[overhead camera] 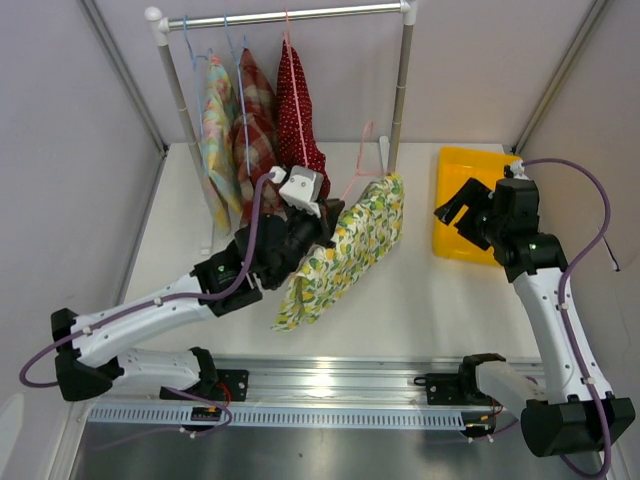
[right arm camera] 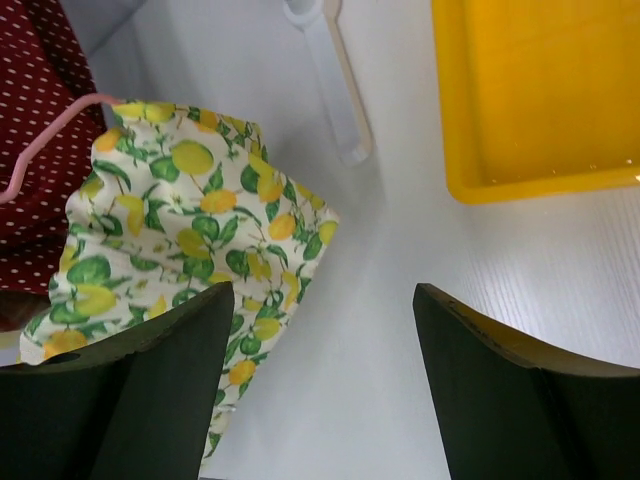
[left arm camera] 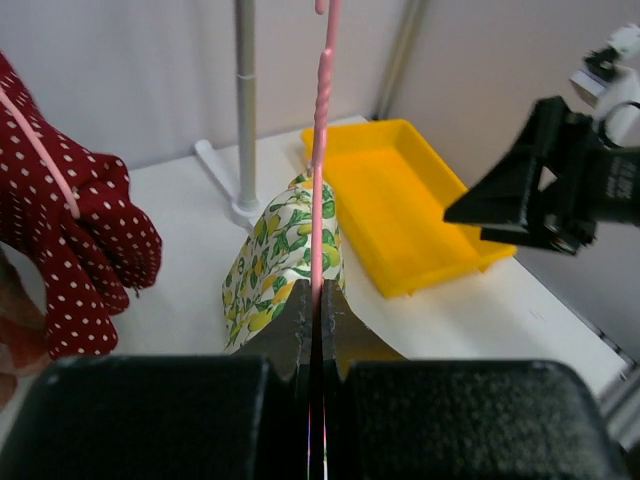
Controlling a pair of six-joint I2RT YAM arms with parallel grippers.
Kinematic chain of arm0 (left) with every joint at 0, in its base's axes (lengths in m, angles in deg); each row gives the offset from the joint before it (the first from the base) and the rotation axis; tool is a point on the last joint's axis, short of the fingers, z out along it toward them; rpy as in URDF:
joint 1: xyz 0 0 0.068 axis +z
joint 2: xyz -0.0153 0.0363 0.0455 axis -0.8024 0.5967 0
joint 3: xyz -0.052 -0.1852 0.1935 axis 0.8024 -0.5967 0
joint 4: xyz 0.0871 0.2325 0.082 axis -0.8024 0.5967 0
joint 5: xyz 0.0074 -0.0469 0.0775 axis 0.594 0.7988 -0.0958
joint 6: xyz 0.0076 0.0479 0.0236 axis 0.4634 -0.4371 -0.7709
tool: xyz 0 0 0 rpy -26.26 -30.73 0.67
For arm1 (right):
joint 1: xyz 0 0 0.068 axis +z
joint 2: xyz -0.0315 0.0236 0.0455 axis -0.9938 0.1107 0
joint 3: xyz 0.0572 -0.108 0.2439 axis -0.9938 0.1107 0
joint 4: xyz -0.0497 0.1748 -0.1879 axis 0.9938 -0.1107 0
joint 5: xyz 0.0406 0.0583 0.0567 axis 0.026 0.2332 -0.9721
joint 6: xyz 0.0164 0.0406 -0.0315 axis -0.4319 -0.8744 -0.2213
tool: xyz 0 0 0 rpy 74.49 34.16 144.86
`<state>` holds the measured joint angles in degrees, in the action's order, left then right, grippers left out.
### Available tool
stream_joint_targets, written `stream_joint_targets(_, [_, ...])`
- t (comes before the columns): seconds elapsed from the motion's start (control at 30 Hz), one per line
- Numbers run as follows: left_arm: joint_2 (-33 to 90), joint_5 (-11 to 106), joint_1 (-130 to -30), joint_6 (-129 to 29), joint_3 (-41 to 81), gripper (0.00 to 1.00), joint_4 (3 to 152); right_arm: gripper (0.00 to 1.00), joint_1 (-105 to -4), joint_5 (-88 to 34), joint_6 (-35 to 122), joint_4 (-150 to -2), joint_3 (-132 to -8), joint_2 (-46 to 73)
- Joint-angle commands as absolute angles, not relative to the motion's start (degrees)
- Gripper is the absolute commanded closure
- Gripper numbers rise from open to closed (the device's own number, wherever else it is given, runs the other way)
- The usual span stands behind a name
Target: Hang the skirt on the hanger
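Pink wire of the hanger runs straight up out of my left gripper, whose fingers are pressed together on it. That arm reaches forward and to the right from its base, wrist raised just in front of the clothes rack. The lemon-print skirt hangs beneath the hanger, slanting down toward the white table. My right gripper hovers over the table near the yellow tray, fingers spread wide apart. Pale grey panels wall the cell.
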<state>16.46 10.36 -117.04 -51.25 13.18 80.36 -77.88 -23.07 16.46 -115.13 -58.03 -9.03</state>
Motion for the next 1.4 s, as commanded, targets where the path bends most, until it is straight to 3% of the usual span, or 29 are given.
stream_joint_targets(0.0, [20.4,-2.5,-118.2,-53.3,21.2,1.00,78.2,0.21,-78.0,-24.8,17.5,-117.1,-62.8,-7.8])
stream_joint_targets(0.4, [36.5,-14.9,-117.1,-66.1,41.2,1.00,69.5,0.21,-78.1,-27.2,18.0,-118.7,-68.1,-6.3])
stream_joint_targets(0.73, [50.6,-11.1,-110.8,-68.5,60.1,1.00,69.0,0.21,-78.1,-29.7,18.6,-118.7,-71.2,-5.6])
stream_joint_targets(0.93, [54.9,-7.4,-107.1,-71.5,63.2,1.00,62.6,0.21,-78.1,-30.7,19.2,-118.4,-72.7,-4.1])
stream_joint_targets(1.37, [61.1,0.0,-99.2,-68.7,71.2,1.00,65.3,0.22,-78.1,-31.3,20.5,-116.4,-70.5,-4.0])
